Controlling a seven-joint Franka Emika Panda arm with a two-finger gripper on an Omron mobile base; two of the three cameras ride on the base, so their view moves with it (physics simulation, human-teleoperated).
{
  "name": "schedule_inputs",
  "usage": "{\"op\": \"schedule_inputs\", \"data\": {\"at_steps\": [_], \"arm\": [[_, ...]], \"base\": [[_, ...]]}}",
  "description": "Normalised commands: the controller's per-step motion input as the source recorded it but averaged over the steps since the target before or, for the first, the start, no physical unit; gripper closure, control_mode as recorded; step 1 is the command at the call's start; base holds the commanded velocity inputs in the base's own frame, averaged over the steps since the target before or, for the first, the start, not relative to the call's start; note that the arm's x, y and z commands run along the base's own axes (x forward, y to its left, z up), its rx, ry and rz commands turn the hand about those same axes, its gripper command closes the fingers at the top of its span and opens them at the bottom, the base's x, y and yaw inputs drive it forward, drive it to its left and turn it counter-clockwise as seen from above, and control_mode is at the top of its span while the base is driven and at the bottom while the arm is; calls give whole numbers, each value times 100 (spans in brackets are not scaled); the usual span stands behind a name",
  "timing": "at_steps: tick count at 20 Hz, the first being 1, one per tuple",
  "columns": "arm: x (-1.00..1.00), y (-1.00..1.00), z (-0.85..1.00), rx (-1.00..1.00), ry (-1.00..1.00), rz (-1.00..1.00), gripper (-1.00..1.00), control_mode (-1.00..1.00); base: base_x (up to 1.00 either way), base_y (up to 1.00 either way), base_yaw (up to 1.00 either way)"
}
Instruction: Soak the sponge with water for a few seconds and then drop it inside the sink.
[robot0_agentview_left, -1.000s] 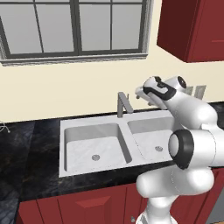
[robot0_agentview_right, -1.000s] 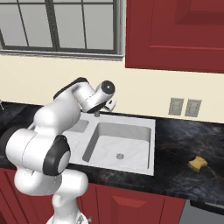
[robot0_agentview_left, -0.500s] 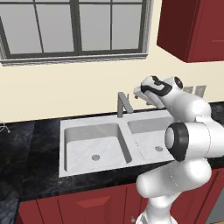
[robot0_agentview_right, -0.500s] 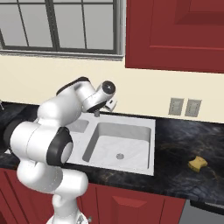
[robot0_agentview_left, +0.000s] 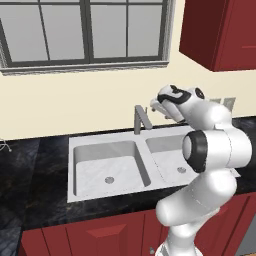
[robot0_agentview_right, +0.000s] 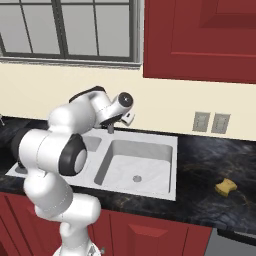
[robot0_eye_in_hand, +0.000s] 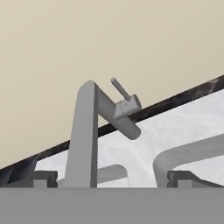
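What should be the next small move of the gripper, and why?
Probably ease forward to the tap's lever: the open gripper faces the tap, no water runs, and the sponge lies on the counter right of the sink.

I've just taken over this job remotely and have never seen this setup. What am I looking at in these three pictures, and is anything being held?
The white machine is a robot arm on a base that can drive, standing in front of a kitchen counter. Two pictures come from cameras on the base behind the arm, one to its left and one to its right, so both show one scene from two sides. The third comes from a camera on the hand, looking along the pincer.

In the black counter sits a pale double-basin sink with a grey tap. No water stream is visible at it. The pincer is raised near the tap; the hand view looks straight at the tap and its lever. The pincer is open and holds nothing.

The sponge, a small yellow lump, lies on the counter to the right of the sink, apart from the arm.
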Motion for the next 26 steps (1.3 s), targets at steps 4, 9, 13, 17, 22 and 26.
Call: {"op": "schedule_inputs", "data": {"at_steps": [4,9,13,17,22,26], "arm": [[20,0,-11,0,-2,0,-100,-100],[13,0,-13,0,-1,0,-100,-100],[20,0,-19,0,-2,0,-100,-100],[23,-3,-21,0,-2,0,-100,-100],[20,-2,-10,0,-2,0,-100,-100],[12,-6,0,0,-2,0,-100,-100]], "base": [[0,0,0],[0,0,0],[0,0,0],[0,0,0],[0,0,0],[0,0,0]]}}
